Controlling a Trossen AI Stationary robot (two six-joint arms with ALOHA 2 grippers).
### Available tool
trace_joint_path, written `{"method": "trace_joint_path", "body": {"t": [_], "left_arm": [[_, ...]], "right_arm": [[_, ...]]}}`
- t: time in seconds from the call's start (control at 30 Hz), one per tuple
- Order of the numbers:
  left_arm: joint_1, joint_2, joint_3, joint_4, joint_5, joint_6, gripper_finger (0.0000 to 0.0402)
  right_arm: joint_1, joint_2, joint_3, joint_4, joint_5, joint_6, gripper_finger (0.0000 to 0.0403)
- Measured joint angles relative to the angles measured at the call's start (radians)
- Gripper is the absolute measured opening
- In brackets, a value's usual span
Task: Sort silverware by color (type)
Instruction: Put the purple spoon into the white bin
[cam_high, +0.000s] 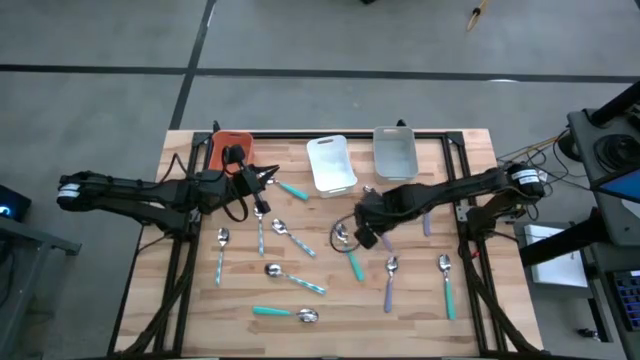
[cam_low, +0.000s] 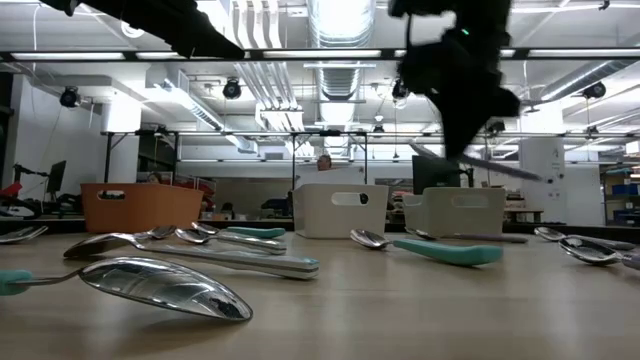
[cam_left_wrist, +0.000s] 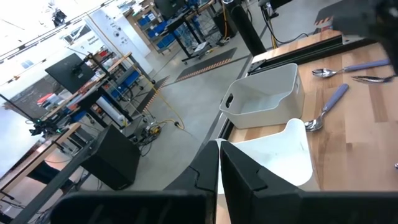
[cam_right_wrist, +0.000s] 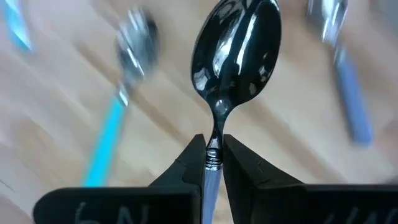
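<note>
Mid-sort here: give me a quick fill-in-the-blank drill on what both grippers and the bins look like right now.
1. The right gripper is shut on the neck of a shiny metal ____.
2. Three bins stand along the table's far edge: the orange bin, the white bin and the ____ bin.
3. The left gripper is shut and holds ____.
4. In the low view, the held piece hangs ____ the wooden table, not resting on it.

Missing words: spoon; grey; nothing; above
</note>
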Motion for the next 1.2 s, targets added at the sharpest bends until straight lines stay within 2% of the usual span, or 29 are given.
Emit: {"method": "trace_joint_path", "body": {"t": [0.13, 0.3, 0.57, 0.67, 0.9, 1.2], "left_arm": [[0.0, 0.0, 0.0, 0.0, 0.0, 0.0, 0.0], [0.001, 0.0, 0.0, 0.0, 0.0, 0.01, 0.0], [0.001, 0.0, 0.0, -0.003, -0.004, 0.024, 0.0], [0.001, 0.0, 0.0, -0.003, -0.047, 0.026, 0.0], [0.001, -0.005, 0.0, -0.006, -0.177, 0.026, 0.0], [0.001, -0.005, 0.0, -0.022, -0.185, 0.024, 0.0]], "right_arm": [[-0.054, 0.033, 0.123, 0.002, 0.048, -0.093, 0.0024], [-0.137, 0.116, 0.278, 0.006, 0.046, -0.226, 0.0024], [-0.297, 0.283, 0.531, -0.048, -0.174, -0.342, 0.0023], [-0.356, 0.349, 0.636, -0.132, -0.239, -0.349, 0.0023], [-0.468, 0.494, 0.864, -0.293, -0.275, -0.393, 0.0023], [-0.589, 0.674, 1.075, -0.3, -0.365, -0.371, 0.0023]]}}
